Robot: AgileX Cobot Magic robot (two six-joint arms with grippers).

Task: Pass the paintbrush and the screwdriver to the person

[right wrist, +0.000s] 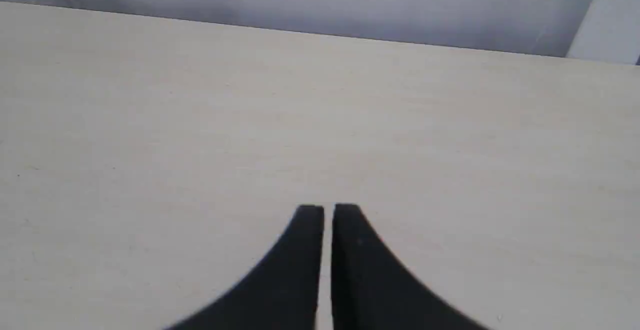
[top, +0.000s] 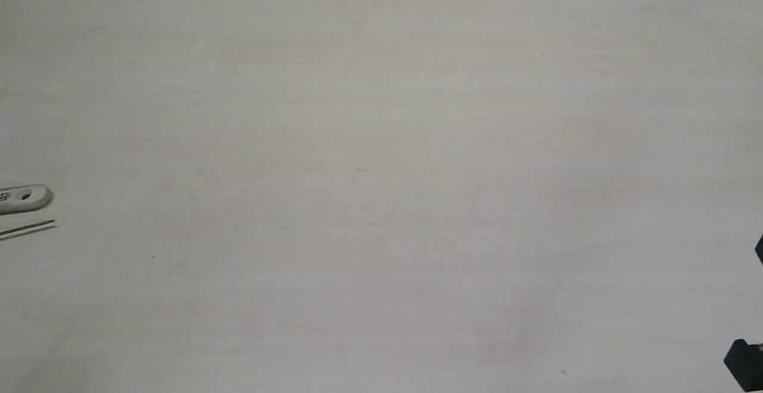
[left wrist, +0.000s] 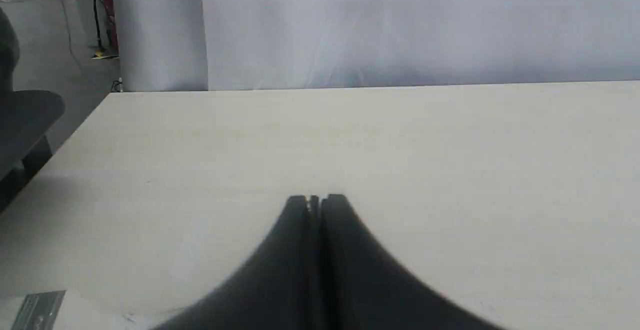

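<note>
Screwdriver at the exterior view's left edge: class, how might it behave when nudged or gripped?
The screwdriver shows only its shaft: thin, seemingly round, so it would probably roll if nudged. It looks metallic, so likely stiff. Lying flat on the table, it may slip from a pinch.

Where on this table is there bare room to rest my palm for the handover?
Nearly the whole table is bare, from the back edge across the middle. Only the exterior view's left edge is taken, by the paintbrush handle end and the screwdriver tip; black parts of the right arm edge in at lower right.
</note>
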